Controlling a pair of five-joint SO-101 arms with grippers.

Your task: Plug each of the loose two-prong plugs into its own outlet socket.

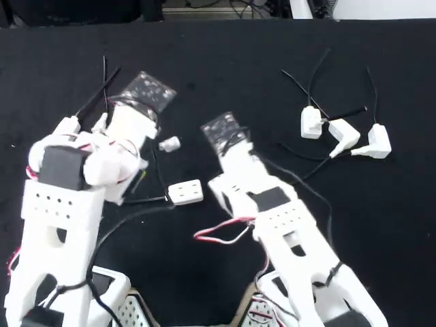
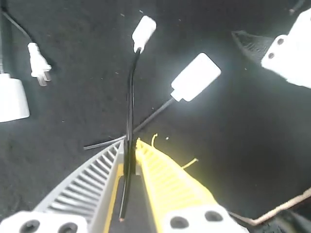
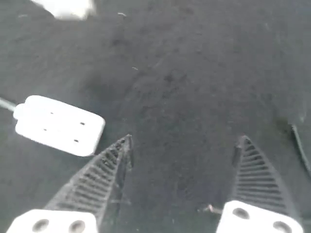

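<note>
Now, table (image 1: 381, 225): black, carries the task's things.
outlet (image 1: 185, 192): white, flat, near centre between the two arms, sockets facing up.
other plugs (image 1: 343, 134): three, far right, well apart from the outlet.
plug (image 1: 169, 144): just beyond the outlet, a little left. Likely light, with a hard, slick shell. Better taken by its body than by the cord, which would let it swing.
cord (image 2: 130, 97): thin, black, probably limp.
left gripper (image 2: 129, 145): fingers pressed together on the cord, short of the plug.
right gripper (image 3: 185, 140): fingers spread wide, holding nothing, beside the outlet.
</note>
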